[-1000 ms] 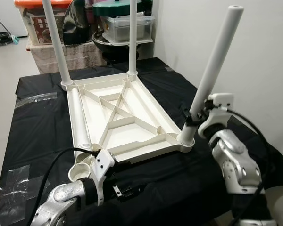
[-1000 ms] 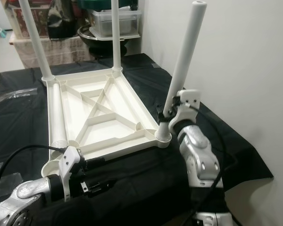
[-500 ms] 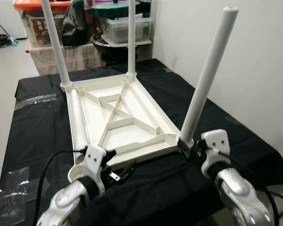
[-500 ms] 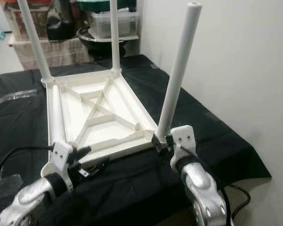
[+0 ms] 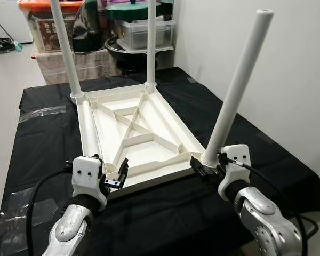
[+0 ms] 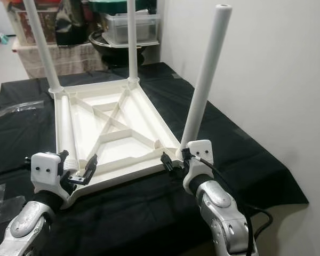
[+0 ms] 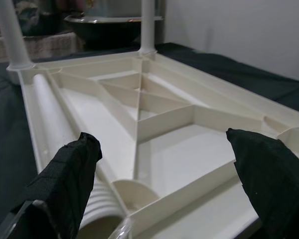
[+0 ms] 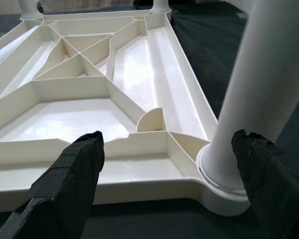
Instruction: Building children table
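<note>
Black cloth covers the work surface across the middle of the frame, with storage bins and a dark bowl stacked behind at the top and a bare white wall at right. On the cloth, centre frame, lies the tabletop, upside down with its ribbed underside showing. Three legs stand in its corner sockets: two at the far end, and the near-right leg rising toward the upper right. A fourth leg lies flat inside the tabletop along its left edge. The left gripper, lower left, sits at the near edge by the empty corner socket, fingers spread wide and holding nothing. The right gripper, lower centre-right, is just beside the base of the near-right leg, also spread open and empty. Everything looks like light, stiff moulded plastic, smooth and probably slippery against the black fingers. The loose leg is likely best taken near its ribbed end or mid-length, where it balances; the tabletop's thin rim and ribs offer firm pinch points, though it may slide on the cloth.
</note>
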{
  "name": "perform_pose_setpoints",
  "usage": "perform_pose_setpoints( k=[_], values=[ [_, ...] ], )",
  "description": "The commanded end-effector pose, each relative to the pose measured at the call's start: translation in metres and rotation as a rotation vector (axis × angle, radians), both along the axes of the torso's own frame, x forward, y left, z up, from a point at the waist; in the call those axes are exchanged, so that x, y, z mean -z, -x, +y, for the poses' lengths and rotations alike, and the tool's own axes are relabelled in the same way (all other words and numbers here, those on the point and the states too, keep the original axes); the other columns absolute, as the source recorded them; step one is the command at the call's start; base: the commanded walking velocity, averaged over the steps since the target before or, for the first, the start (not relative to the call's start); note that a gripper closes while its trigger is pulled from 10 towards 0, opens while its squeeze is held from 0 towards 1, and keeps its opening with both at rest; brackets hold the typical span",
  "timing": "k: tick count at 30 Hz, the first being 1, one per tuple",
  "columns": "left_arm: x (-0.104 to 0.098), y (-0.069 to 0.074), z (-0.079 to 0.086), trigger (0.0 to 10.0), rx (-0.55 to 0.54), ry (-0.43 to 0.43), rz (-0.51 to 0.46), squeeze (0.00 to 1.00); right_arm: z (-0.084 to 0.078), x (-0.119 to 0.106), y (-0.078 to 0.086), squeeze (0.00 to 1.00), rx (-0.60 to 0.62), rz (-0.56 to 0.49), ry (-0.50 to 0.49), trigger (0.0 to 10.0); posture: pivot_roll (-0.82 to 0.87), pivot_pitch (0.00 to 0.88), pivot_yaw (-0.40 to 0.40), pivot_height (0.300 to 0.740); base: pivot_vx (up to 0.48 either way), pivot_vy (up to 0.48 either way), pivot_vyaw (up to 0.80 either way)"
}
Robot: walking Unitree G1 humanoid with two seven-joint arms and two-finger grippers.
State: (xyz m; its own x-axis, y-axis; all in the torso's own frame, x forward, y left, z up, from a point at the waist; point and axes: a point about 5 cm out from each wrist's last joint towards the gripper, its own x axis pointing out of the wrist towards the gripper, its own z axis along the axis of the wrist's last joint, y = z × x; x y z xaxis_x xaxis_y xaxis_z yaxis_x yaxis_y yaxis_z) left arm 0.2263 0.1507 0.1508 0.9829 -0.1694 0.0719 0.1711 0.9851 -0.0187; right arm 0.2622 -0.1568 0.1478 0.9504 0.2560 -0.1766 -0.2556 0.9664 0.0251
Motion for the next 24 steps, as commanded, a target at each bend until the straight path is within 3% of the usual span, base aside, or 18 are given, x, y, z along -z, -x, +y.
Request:
perform_pose_setpoints(
  k=[1,7,12,14,19,24],
  values=[
    [0.001,0.002,-0.003,10.0,-0.007,-0.001,-0.001,0.0,0.009,-0.004,0.004,0.0,-0.056,-0.031,-0.039,10.0,0.09,0.0,-0.077,0.74,0.0,0.0,0.0],
    [0.001,0.001,-0.004,10.0,-0.021,-0.014,-0.004,0.0,0.017,-0.008,0.002,0.0,-0.101,-0.055,-0.005,10.0,0.09,0.0,-0.069,0.74,0.0,0.0,0.2],
    [0.0,0.0,-0.003,10.0,-0.041,-0.028,-0.01,0.0,0.025,-0.015,-0.008,0.0,-0.109,-0.074,-0.036,10.0,0.1,0.0,-0.072,0.74,0.0,0.0,0.8],
    [0.0,0.0,-0.001,10.0,-0.051,-0.025,-0.008,0.0,0.026,-0.017,-0.01,0.0,-0.136,-0.099,0.021,10.0,0.1,0.0,-0.074,0.74,0.0,0.0,0.8],
    [0.0,0.0,-0.001,10.0,-0.061,-0.016,-0.007,0.0,0.025,-0.014,-0.013,0.0,-0.128,-0.098,0.026,10.0,0.1,0.0,-0.078,0.74,0.0,0.0,0.8],
    [0.002,-0.001,0.005,10.0,-0.098,-0.02,-0.001,0.0,0.026,-0.013,-0.018,0.0,-0.146,-0.135,0.096,10.0,0.11,0.0,-0.08,0.74,0.0,0.0,0.8]
  ],
)
